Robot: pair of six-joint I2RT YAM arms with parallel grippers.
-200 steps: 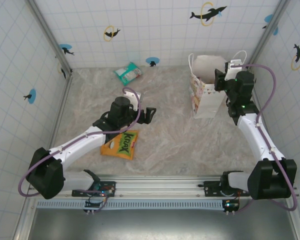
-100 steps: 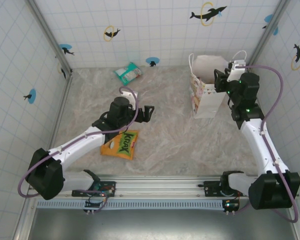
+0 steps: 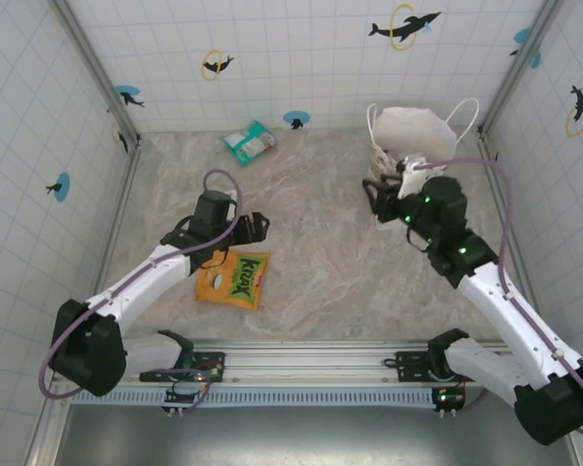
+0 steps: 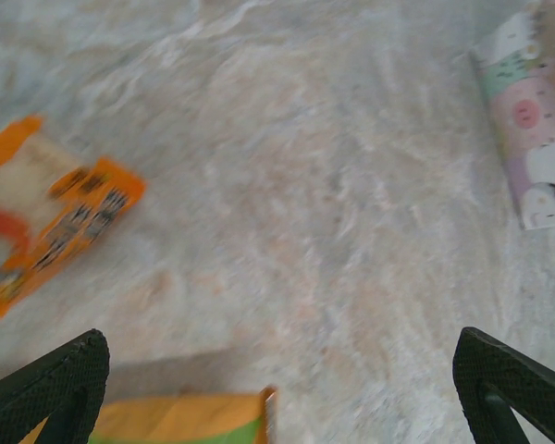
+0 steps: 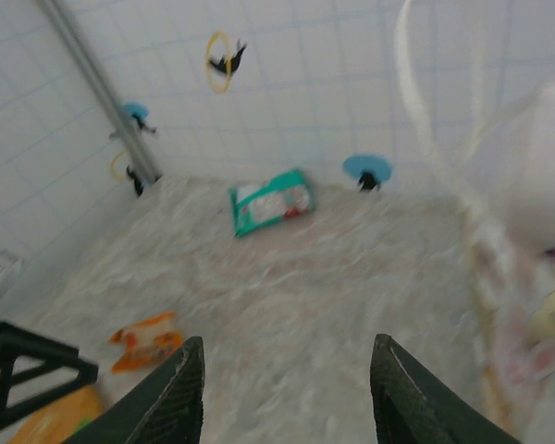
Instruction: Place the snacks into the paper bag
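The marble-patterned surface takes up the middle of the overhead view, with tiled walls around it. The paper bag stands in the upper right of that view, near the back wall. Its white top is open and its rope handles stick up. Its lower part is hidden behind the right arm. In the left wrist view its pastel patterned side sits at the upper right edge. In the right wrist view it is a blur along the right side.

The right pincer is partly open and has nothing between its fingers. Overhead it sits just left of the bag's base, in the upper right of the frame. The left pincer is spread wide and empty, with one finger in each bottom corner of its own view and bare marble between them. Overhead it is left of centre.

The large orange packet with the green logo lies flat on the marble in the lower left of centre, just below the left pincer. Its top edge shows at the bottom of the left wrist view. The teal-white packet lies at the upper middle of the overhead view by the back wall, well apart from the bag. A small orange packet lies blurred at the left of the left wrist view, and in the lower left of the right wrist view, near the left pincer.
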